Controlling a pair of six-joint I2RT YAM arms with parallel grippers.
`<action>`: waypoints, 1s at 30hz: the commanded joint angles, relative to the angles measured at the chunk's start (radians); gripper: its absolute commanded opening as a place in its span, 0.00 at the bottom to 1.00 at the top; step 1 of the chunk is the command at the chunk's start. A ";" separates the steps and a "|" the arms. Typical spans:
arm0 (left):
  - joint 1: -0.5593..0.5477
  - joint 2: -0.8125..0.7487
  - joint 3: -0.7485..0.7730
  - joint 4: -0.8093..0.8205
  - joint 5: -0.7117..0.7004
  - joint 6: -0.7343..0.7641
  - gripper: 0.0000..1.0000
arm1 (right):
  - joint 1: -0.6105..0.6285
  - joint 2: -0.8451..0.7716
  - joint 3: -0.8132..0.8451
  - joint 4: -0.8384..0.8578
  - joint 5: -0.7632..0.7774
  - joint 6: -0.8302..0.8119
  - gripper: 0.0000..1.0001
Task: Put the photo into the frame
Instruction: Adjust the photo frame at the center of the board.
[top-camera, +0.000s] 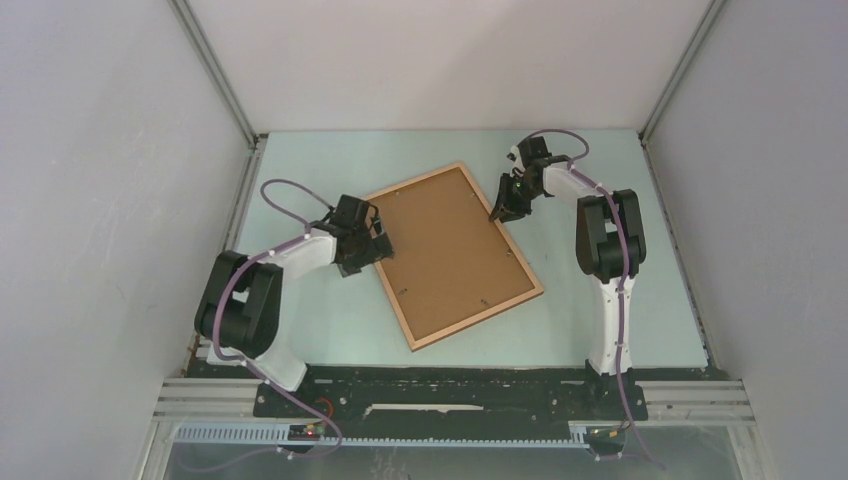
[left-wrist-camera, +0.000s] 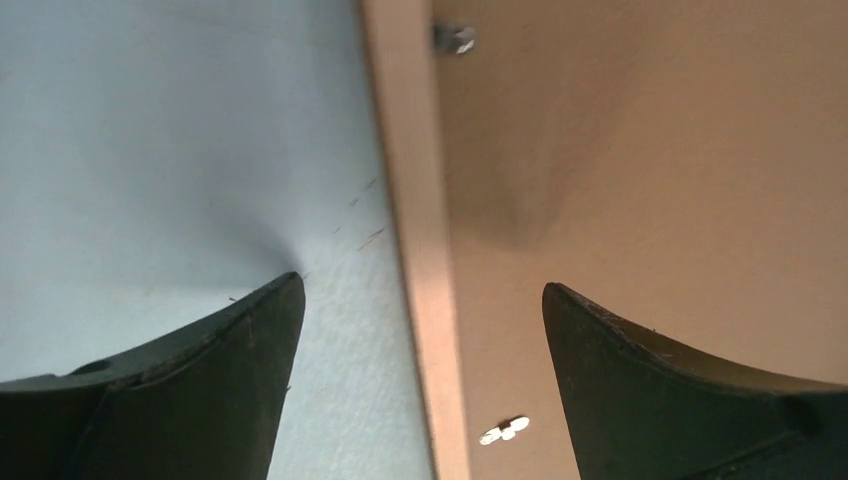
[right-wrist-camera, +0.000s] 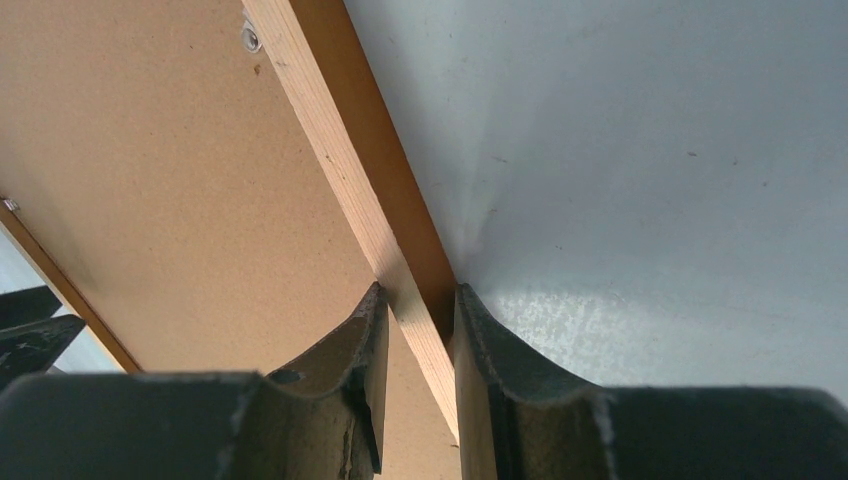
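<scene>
The frame (top-camera: 478, 319) lies face down in the middle of the table, turned at an angle, with the brown backing board (top-camera: 450, 250) set inside it. The photo is not visible in any view. My left gripper (top-camera: 375, 232) is open and straddles the frame's left rail (left-wrist-camera: 420, 250), one finger over the table and one over the backing board (left-wrist-camera: 650, 180). My right gripper (top-camera: 497, 212) is shut on the frame's right rail (right-wrist-camera: 330, 150) near its middle, with the light wood pinched between its fingertips (right-wrist-camera: 420, 292).
Small metal retaining tabs (left-wrist-camera: 503, 430) sit along the board's edge inside the frame. The pale green table (top-camera: 620, 300) is walled by grey panels on the left, back and right. The arm bases stand at the near edge.
</scene>
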 joint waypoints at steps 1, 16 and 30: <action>-0.005 0.055 -0.017 0.155 0.107 -0.025 0.94 | 0.002 0.034 0.020 -0.035 0.026 0.003 0.00; -0.008 0.273 0.318 0.118 0.173 -0.046 0.93 | 0.024 -0.015 -0.040 -0.167 0.089 -0.044 0.00; -0.005 0.500 0.701 0.016 0.391 0.049 0.93 | 0.230 -0.374 -0.544 0.112 0.076 0.139 0.11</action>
